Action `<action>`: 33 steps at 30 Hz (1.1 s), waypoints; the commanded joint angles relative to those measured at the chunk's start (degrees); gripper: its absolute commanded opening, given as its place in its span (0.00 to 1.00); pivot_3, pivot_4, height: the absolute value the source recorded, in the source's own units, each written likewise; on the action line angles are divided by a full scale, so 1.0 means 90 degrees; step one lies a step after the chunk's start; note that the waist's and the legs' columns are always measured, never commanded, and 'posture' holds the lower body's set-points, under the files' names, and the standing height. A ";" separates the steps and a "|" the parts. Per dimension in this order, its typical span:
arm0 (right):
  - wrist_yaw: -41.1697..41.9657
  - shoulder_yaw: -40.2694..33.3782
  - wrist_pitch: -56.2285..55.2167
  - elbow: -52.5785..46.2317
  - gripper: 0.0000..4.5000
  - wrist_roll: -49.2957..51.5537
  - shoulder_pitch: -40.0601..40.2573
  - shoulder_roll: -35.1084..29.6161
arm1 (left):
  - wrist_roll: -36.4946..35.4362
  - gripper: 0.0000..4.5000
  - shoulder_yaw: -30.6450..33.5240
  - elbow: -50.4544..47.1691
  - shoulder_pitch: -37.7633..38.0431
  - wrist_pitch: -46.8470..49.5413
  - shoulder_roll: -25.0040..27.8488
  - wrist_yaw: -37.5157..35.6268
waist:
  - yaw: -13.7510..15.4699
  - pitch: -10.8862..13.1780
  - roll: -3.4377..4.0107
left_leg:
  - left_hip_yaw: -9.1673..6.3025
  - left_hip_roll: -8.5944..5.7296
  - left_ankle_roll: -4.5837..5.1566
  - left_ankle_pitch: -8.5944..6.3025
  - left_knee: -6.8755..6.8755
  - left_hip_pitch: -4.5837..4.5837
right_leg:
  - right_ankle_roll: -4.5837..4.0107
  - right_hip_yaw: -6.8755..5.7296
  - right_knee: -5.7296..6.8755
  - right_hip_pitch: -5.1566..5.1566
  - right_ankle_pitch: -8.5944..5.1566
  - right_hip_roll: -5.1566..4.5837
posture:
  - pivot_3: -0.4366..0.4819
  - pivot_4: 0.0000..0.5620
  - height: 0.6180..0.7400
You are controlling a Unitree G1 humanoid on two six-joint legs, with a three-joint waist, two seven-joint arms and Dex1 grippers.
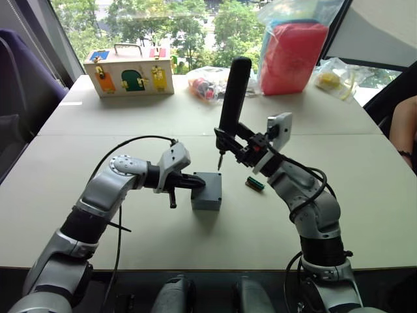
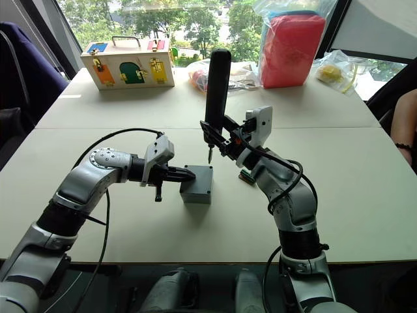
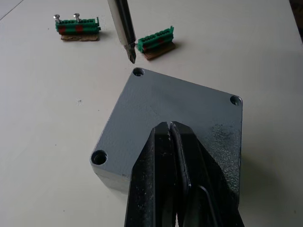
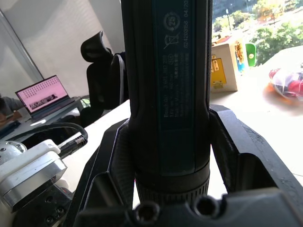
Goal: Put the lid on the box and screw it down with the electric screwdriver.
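Note:
The grey box (image 1: 206, 197) stands mid-table with the lid (image 3: 170, 101) lying flat on it, empty screw holes showing at its corners. My left gripper (image 3: 169, 126) is shut, its closed fingertips resting on top of the lid from the left. My right gripper (image 1: 229, 139) is shut on the electric screwdriver (image 1: 234, 88), gripping its lower end and holding it nearly upright. The metal bit (image 3: 124, 28) hangs just above and slightly beyond the lid's far corner hole, not touching it.
Two small green terminal pieces (image 3: 78, 28) (image 3: 156, 42) lie on the table just to the right of the box. A wooden box with coloured doors (image 1: 128, 72), a red bag (image 1: 291, 55) and plastic bags (image 1: 335, 78) line the far edge. A person's arm (image 1: 404, 130) shows at the right.

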 commanded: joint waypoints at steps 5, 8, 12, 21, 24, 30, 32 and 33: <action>0.0216 0.0052 -0.0427 -0.0100 0.42 -0.0111 0.0050 -0.0108 | 0.0163 0.00 -0.0024 -0.0057 0.0185 -0.0006 -0.0069 0.0203 | 0.0002 0.0000 0.0000 | -0.0001 0.0000 0.0000 0.0000 0.0000 0.0001 | 0.0000 0.0001 0.0001 0.0001 0.0000 -0.0001 | 0.48 0.27 1.00; 0.0300 0.0093 -0.0396 -0.0079 0.42 -0.0133 0.0115 -0.0191 | 0.0165 0.00 -0.0034 -0.0091 0.0217 -0.0002 -0.0093 0.0232 | 0.0005 0.0000 0.0000 | -0.0001 0.0000 0.0002 -0.0001 0.0000 0.0003 | 0.0000 0.0001 0.0000 0.0005 0.0000 -0.0002 | 0.48 0.27 1.00; 0.0311 0.0086 -0.0372 -0.0133 0.42 -0.0115 0.0126 -0.0165 | 0.0174 0.00 -0.0043 -0.0120 0.0240 0.0001 -0.0098 0.0246 | -0.0005 0.0000 0.0000 | -0.0001 0.0001 0.0003 -0.0002 0.0000 0.0005 | 0.0000 0.0001 0.0000 0.0005 0.0000 -0.0001 | 0.48 0.27 1.00; 0.0105 -0.0169 -0.0206 -0.0375 0.42 0.0269 -0.0144 0.0021 | 0.0192 0.00 -0.0045 -0.0094 0.0169 -0.0014 -0.0145 0.0249 | 0.0002 0.0000 0.0000 | -0.0002 0.0001 0.0001 -0.0001 0.0000 0.0006 | 0.0000 0.0001 0.0000 0.0006 0.0000 -0.0002 | 0.48 0.27 1.00; 0.0136 -0.0122 -0.0175 -0.0381 0.42 0.0284 -0.0096 -0.0030 | 0.0203 0.00 -0.0045 -0.0052 0.0140 -0.0036 -0.0158 0.0241 | 0.0001 0.0000 0.0000 | -0.0003 0.0001 0.0003 -0.0002 0.0000 0.0006 | 0.0000 0.0001 0.0000 0.0007 0.0000 -0.0002 | 0.48 0.27 1.00; 0.0163 -0.0072 -0.0249 -0.0256 0.42 0.0249 0.0024 -0.0017 | 0.0209 0.00 -0.0022 -0.0033 0.0109 -0.0030 -0.0168 0.0242 | 0.0002 0.0000 0.0000 | -0.0003 0.0000 0.0006 -0.0003 0.0000 0.0006 | 0.0000 0.0001 0.0000 0.0006 0.0000 -0.0002 | 0.48 0.27 1.00; 0.0227 -0.0012 -0.0362 -0.0142 0.42 0.0135 0.0088 -0.0047 | 0.0212 0.00 -0.0016 -0.0044 0.0106 -0.0020 -0.0168 0.0239 | 0.0001 0.0000 0.0000 | -0.0003 0.0000 0.0006 -0.0003 0.0000 0.0006 | 0.0000 0.0001 0.0000 0.0006 0.0000 -0.0001 | 0.48 0.27 1.00; 0.0257 0.0012 -0.0406 -0.0095 0.42 0.0091 0.0112 -0.0064 | 0.0215 0.00 -0.0014 -0.0047 0.0104 -0.0017 -0.0169 0.0238 | 0.0001 0.0000 0.0000 | -0.0003 0.0000 0.0006 -0.0004 0.0000 0.0006 | 0.0000 0.0001 0.0000 0.0006 0.0000 -0.0001 | 0.48 0.27 1.00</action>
